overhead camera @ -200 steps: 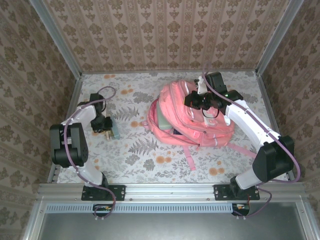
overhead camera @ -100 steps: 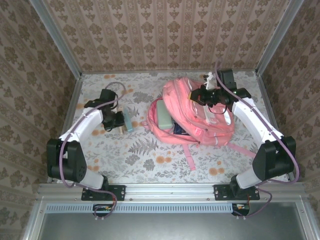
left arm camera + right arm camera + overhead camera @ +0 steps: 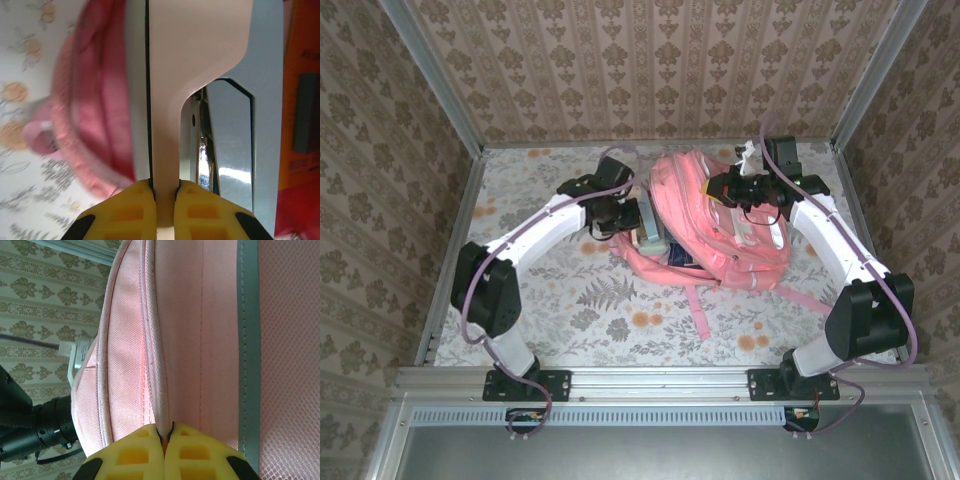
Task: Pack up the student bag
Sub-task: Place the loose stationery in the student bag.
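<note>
student bag [image 3: 745, 245] lying big and pink in the middle of the flowery table [image 3: 560, 300], mouth open to the left. left gripper [image 3: 165, 190] pinched tight on a pale stapler [image 3: 200, 50] right at that mouth; farther back, right gripper [image 3: 165, 440] pinched on a fold of the bag's cloth. best to hold the fold up high, slide the stapler in flat and slow, and let go only once deep inside.

A stapler is held at the student bag's [image 3: 740, 238] left (its opening).

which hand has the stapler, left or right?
The left hand: shut on the pale stapler at the student bag's opening. The right hand pinches only the bag's pink fabric.
</note>
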`<state>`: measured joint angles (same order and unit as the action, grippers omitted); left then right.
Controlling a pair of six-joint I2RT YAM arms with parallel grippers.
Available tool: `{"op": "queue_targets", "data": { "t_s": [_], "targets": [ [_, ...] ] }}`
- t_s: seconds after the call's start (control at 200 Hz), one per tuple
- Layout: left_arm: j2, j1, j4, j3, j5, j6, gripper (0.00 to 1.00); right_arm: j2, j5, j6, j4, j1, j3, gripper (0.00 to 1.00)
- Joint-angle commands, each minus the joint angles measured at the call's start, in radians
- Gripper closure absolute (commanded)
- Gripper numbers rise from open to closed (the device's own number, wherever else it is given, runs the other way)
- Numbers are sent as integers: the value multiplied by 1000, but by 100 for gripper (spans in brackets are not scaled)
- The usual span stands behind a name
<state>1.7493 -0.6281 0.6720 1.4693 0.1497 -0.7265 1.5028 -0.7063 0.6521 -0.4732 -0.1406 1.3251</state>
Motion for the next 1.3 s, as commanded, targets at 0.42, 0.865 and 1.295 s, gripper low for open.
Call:
{"op": "queue_targets", "data": {
  "t_s": [0.42, 0.865, 1.295],
  "targets": [
    [217, 99, -29, 125, 85, 118, 100, -72, 7, -63, 1, -4, -71, 99],
    [104, -41, -191, -226, 97, -13, 100, -38, 139, -199, -152, -2, -17, 88],
    [29, -163, -113, -204, -12, -62, 100, -266, 267, -140, -186, -2, -209, 68]
  ]
}}
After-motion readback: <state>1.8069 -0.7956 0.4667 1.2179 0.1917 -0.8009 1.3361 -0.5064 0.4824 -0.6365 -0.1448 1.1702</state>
